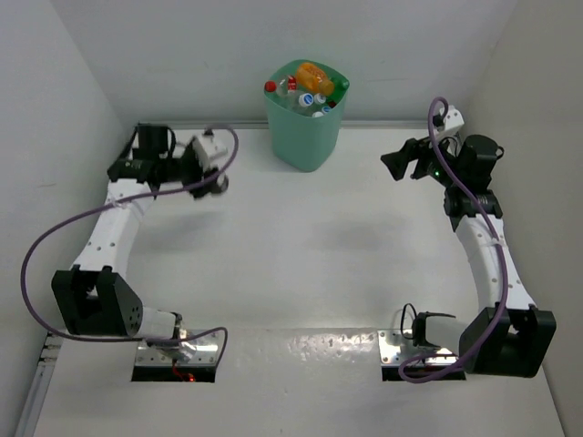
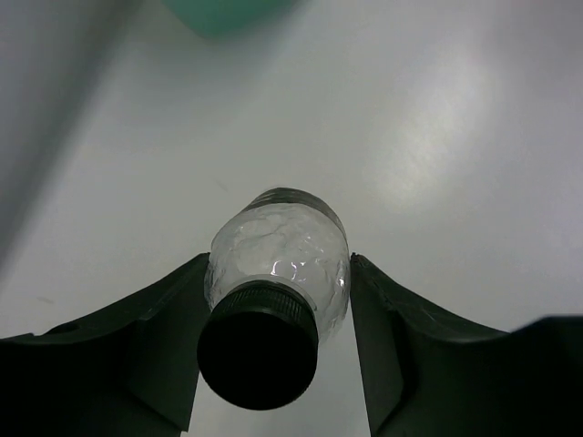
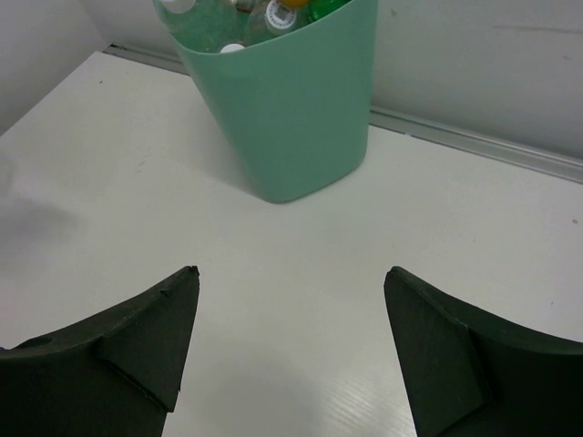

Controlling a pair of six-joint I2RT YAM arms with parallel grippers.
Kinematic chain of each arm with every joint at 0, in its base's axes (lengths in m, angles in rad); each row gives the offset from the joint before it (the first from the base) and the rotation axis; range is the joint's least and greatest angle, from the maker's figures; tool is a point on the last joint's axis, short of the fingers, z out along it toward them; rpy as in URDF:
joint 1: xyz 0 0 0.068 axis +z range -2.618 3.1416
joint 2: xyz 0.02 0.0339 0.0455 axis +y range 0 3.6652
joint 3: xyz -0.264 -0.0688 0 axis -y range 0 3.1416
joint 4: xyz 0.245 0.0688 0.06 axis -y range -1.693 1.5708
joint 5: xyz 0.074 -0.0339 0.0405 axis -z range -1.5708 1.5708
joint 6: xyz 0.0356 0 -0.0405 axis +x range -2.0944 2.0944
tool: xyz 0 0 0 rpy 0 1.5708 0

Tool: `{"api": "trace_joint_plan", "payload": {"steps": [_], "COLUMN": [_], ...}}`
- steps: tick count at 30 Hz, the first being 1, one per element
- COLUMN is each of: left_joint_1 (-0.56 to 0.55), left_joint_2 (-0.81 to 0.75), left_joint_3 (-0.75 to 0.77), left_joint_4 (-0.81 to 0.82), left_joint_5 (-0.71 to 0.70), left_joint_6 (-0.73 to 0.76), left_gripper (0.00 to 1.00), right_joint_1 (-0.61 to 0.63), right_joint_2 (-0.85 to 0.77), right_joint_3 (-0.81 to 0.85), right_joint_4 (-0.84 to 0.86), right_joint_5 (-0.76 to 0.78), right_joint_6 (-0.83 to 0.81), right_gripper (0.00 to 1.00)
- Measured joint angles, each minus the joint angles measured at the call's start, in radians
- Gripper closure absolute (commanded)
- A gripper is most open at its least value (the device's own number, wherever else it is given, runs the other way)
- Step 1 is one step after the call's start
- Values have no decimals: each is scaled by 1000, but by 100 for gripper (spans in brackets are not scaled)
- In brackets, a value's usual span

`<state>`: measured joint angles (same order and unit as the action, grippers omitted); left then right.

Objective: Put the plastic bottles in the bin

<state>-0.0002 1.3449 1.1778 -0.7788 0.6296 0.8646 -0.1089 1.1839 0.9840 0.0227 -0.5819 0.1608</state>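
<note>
The bin (image 1: 303,127) stands at the far edge of the worktop (image 1: 291,264), close to the back wall. It is filled almost to its rim with plastic bottles. On top lies an orange bottle (image 1: 314,73), with a green bottle (image 1: 333,88) just beside it. Around them are clear bottles with a red cap (image 1: 271,86), a blue cap (image 1: 308,98) and white caps.

One more clear bottle (image 2: 278,246) is outside the bin, to its left and a little nearer to the arm bases. The left claw (image 2: 280,264) grasps it, with one finger (image 2: 164,337) pressed on each side of the body. Its black cap (image 2: 258,355) points toward the wrist camera and its bottom points away. This bottle does not touch the worktop.

The right claw (image 3: 290,273) is to the right of the bin, well apart from it, and faces it. Its fingers (image 3: 137,346) are spread wide and nothing is between them; only bare worktop shows there, with the side wall of the bin beyond.
</note>
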Motion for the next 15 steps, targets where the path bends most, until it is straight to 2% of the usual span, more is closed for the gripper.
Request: {"api": "trace_joint_plan", "payload": {"steps": [3,7,10,15], "left_joint_1": [-45,-127,-191,-250], "left_joint_2": [55,109,188,441], "left_joint_3": [262,443,526,726], "left_joint_4": [223,536,730,893], "left_joint_5": [-15,-79,-136,-204], "left_joint_6": [-255,-536,-689,-851], "left_gripper": [53,54,54,55], "right_joint_1": [0,0,0,-2], "right_joint_2": [0,0,0,3], "right_joint_3": [-16,-23,-23,-27], "right_joint_4": [-2,-5,-6,-10], "right_joint_5": [0,0,0,0], "right_joint_6": [1,1,1,0], "right_gripper": [19,19,20,20]}}
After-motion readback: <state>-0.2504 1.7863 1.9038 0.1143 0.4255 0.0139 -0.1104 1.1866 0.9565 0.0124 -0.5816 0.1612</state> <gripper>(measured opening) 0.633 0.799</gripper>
